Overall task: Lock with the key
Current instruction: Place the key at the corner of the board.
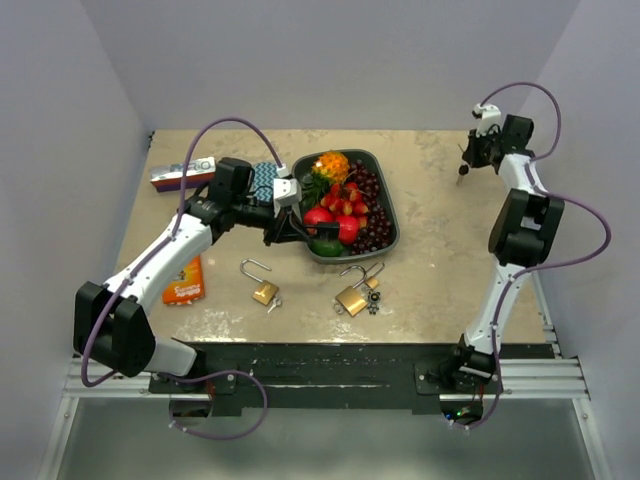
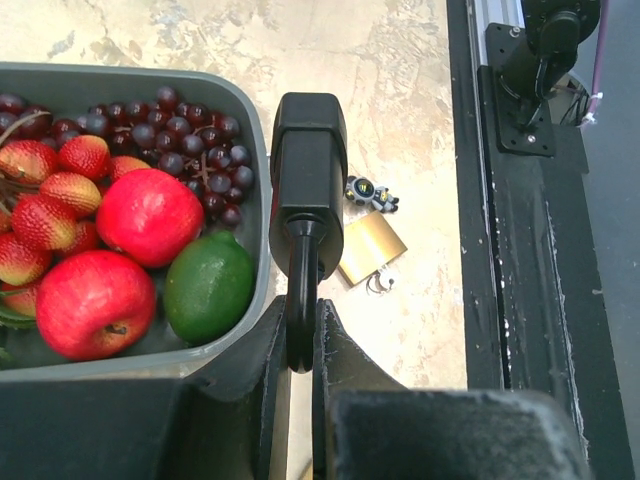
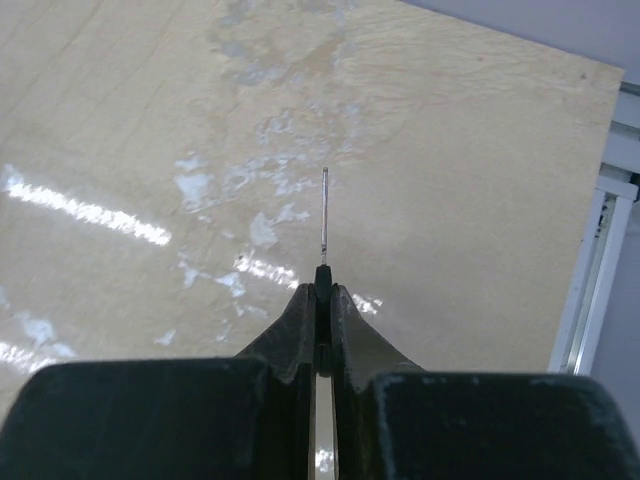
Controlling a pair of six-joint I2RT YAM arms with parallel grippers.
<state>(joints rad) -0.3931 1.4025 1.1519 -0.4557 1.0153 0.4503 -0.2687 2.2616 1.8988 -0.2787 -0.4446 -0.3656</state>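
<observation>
Right now the right gripper point(image 3: 323, 292) is squeezed shut on a thin key point(image 3: 324, 215). The key sticks straight out past its tips. It hangs over the bare bench point(image 1: 430, 200) in the upper right of the top view, well apart from everything else.

The left gripper point(image 2: 300, 335) is almost shut too. It pinches the thin black loop of what looks like a black padlock point(image 2: 308, 170). That lock is at the right edge of the gray tray point(image 2: 120, 80) in the left wrist view, just beside a green lime point(image 2: 208, 285) and two red apples point(image 2: 148, 215).

Below the tray in the top view, a small gold padlock point(image 1: 265, 291) and a big gold padlock point(image 1: 351, 299) lie on the bench.
</observation>
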